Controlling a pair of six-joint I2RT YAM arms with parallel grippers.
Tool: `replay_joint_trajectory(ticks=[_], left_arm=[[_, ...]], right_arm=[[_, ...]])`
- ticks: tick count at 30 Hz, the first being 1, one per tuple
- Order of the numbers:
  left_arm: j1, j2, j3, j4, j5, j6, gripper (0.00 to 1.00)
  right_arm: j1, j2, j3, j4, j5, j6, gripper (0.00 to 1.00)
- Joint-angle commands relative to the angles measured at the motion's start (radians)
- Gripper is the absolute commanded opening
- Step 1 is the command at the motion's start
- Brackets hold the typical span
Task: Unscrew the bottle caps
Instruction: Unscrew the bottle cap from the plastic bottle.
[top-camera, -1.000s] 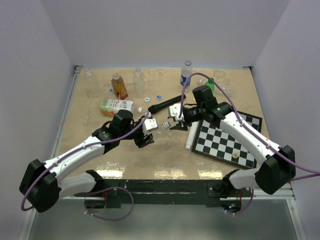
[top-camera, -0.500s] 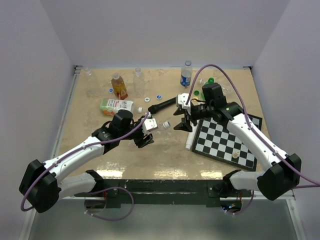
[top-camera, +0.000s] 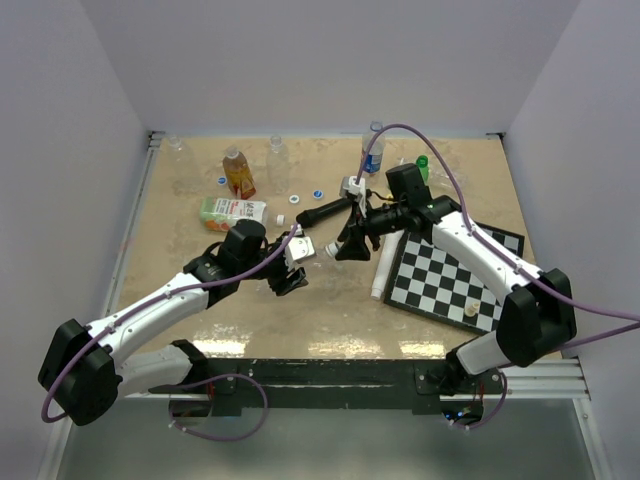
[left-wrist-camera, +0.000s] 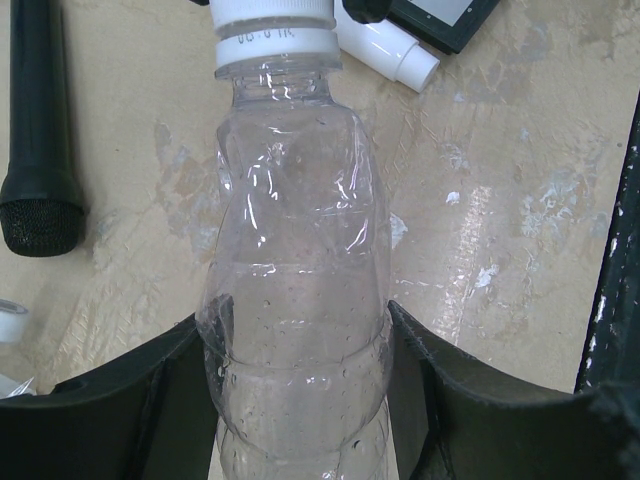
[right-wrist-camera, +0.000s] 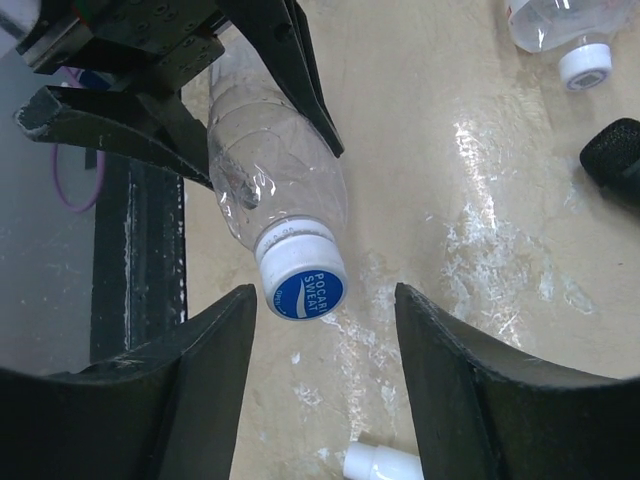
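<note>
My left gripper (top-camera: 290, 266) is shut on a clear bottle (top-camera: 308, 251), its fingers (left-wrist-camera: 150, 400) clamping the lower body (left-wrist-camera: 295, 300). The bottle lies level above the table, neck pointing right, with its white bottle cap (left-wrist-camera: 272, 25) screwed on. In the right wrist view the cap (right-wrist-camera: 303, 280) shows a blue printed top. My right gripper (right-wrist-camera: 325, 300) stands open round that cap, which sits close to the left finger (right-wrist-camera: 215, 345) with a gap on both sides. From above, the right gripper (top-camera: 348, 245) meets the bottle's neck end.
A black microphone (top-camera: 330, 210), white tube (top-camera: 381, 270) and chessboard (top-camera: 455, 275) lie near the right arm. At the back stand an amber bottle (top-camera: 238, 172), a blue-labelled bottle (top-camera: 372, 150) and clear bottles (top-camera: 278, 155). A carton (top-camera: 232, 211) and loose caps (top-camera: 296, 199) lie mid-table.
The right gripper opened, drew back to the right, then returned left so its open fingers sit round the cap. The left arm and bottle stayed put.
</note>
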Motion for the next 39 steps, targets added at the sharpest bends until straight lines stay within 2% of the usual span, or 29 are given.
replay_joint_trajectory(ticks=[1, 5, 9, 12, 14, 16, 19, 22, 23, 25, 26, 29, 30, 33, 37, 39], left_arm=[[0.005, -0.018, 0.01, 0.018, 0.003, -0.004, 0.11], [0.004, -0.02, 0.01, 0.018, 0.004, -0.006, 0.11], [0.004, -0.018, 0.011, 0.016, 0.004, -0.006, 0.11], [0.005, -0.018, 0.01, 0.018, 0.003, -0.004, 0.11], [0.005, -0.018, 0.011, 0.016, 0.003, -0.003, 0.11], [0.004, -0.018, 0.011, 0.018, 0.003, -0.003, 0.11], [0.004, -0.02, 0.01, 0.016, 0.003, -0.003, 0.11], [0.005, -0.02, 0.011, 0.018, 0.004, 0.0, 0.11], [0.005, -0.02, 0.011, 0.016, 0.006, -0.001, 0.11], [0.004, -0.018, 0.01, 0.016, 0.007, 0.0, 0.1], [0.005, -0.02, 0.01, 0.016, 0.008, -0.001, 0.1], [0.005, -0.025, 0.007, 0.016, 0.006, 0.0, 0.1], [0.004, -0.028, 0.007, 0.018, 0.006, 0.0, 0.1], [0.004, -0.023, 0.008, 0.02, 0.011, 0.0, 0.11], [0.004, -0.023, 0.008, 0.018, 0.012, 0.0, 0.1], [0.005, -0.026, 0.007, 0.018, 0.012, 0.0, 0.1]], right_arm=[[0.0, -0.03, 0.04, 0.026, -0.057, 0.041, 0.59], [0.0, -0.024, 0.043, 0.029, -0.103, 0.044, 0.57], [0.007, 0.001, 0.055, 0.02, -0.117, 0.041, 0.5], [0.012, 0.007, 0.058, 0.013, -0.139, 0.027, 0.37], [0.013, 0.009, 0.06, -0.001, -0.154, 0.007, 0.2], [0.018, 0.009, 0.064, -0.042, -0.16, -0.058, 0.08], [0.029, 0.013, 0.081, -0.147, -0.166, -0.219, 0.0], [0.032, 0.045, 0.13, -0.326, -0.157, -0.469, 0.0], [0.032, 0.061, 0.173, -0.516, -0.133, -0.793, 0.0], [0.032, 0.04, 0.161, -0.587, -0.096, -1.071, 0.0], [0.035, 0.006, 0.129, -0.569, -0.056, -1.197, 0.0], [0.041, -0.101, 0.034, -0.3, 0.01, -1.124, 0.0], [0.041, -0.111, 0.031, -0.262, 0.018, -1.122, 0.0], [0.039, -0.086, 0.058, -0.312, 0.027, -1.141, 0.0], [0.039, -0.111, 0.014, -0.31, -0.014, -1.169, 0.0], [0.039, -0.115, 0.008, -0.317, -0.039, -1.169, 0.03]])
